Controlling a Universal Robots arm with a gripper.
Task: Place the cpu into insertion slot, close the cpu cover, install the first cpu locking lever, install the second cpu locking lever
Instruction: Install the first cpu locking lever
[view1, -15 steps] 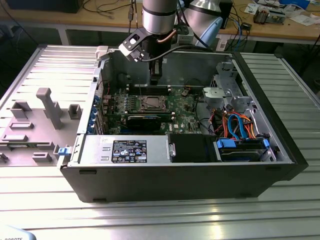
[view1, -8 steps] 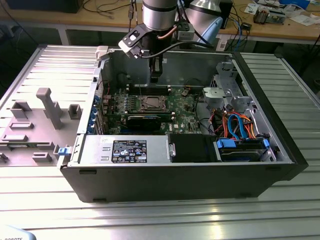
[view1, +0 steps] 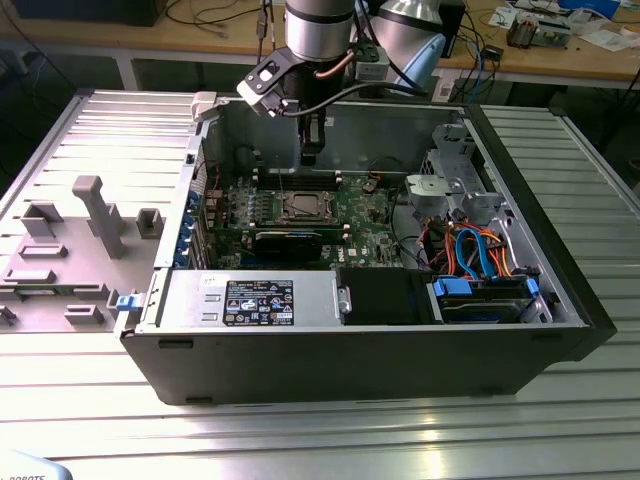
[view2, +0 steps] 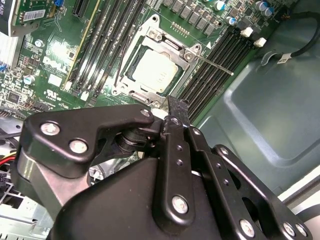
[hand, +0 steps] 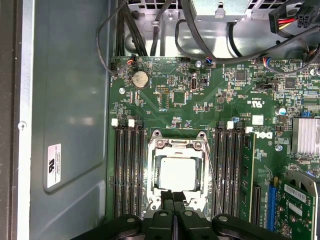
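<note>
The cpu (hand: 177, 173) (view2: 155, 72) lies flat in the insertion slot (view1: 305, 207) on the green board inside the open computer case. The silver cpu cover (hand: 176, 146) (view2: 172, 47) lies down around it, framing its metal top. A thin locking lever (hand: 214, 172) (view2: 215, 65) stands out from one side of the socket, slanting over the memory slots. My gripper (view1: 309, 157) (hand: 174, 196) (view2: 178, 106) hangs just above the socket's edge, shut with nothing between its fingers.
Black memory slots (hand: 129, 170) flank the socket on both sides. A long black expansion card (view1: 288, 240) lies in front of it. The case walls (view1: 520, 160), a drive cage with orange and blue cables (view1: 470, 250) and a power supply (view1: 250, 300) surround the board. A grey fixture (view1: 100, 215) stands outside the case.
</note>
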